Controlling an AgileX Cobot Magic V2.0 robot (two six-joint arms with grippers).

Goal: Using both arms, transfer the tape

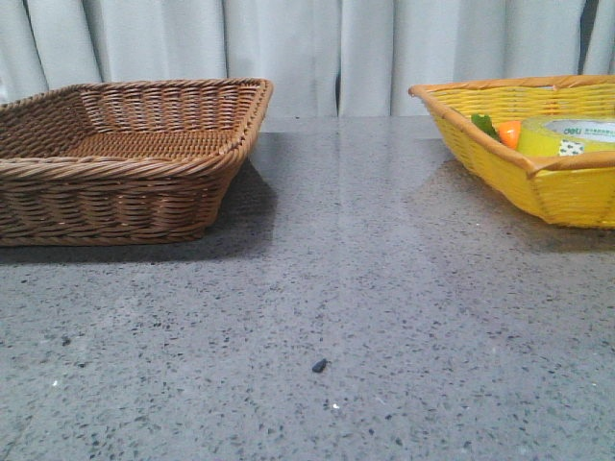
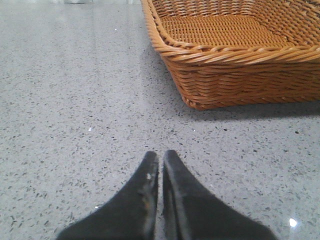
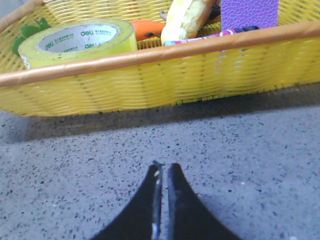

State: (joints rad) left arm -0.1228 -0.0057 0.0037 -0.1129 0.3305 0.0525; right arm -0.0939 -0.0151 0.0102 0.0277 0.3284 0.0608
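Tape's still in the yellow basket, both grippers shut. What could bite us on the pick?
1. The tape lies flat behind the yellow basket's raised rim; the right gripper, shut outside it, could clip the rim going in.
2. The carrot sits right beside the roll, so fingers might snag it.

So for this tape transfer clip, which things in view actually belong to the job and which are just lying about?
Part of the job:
- tape, lying in the yellow basket
- left gripper, shut
- right gripper, shut

Just lying about:
- carrot
- purple item
- yellowish item
- small dark speck on the table
- brown basket, role unclear
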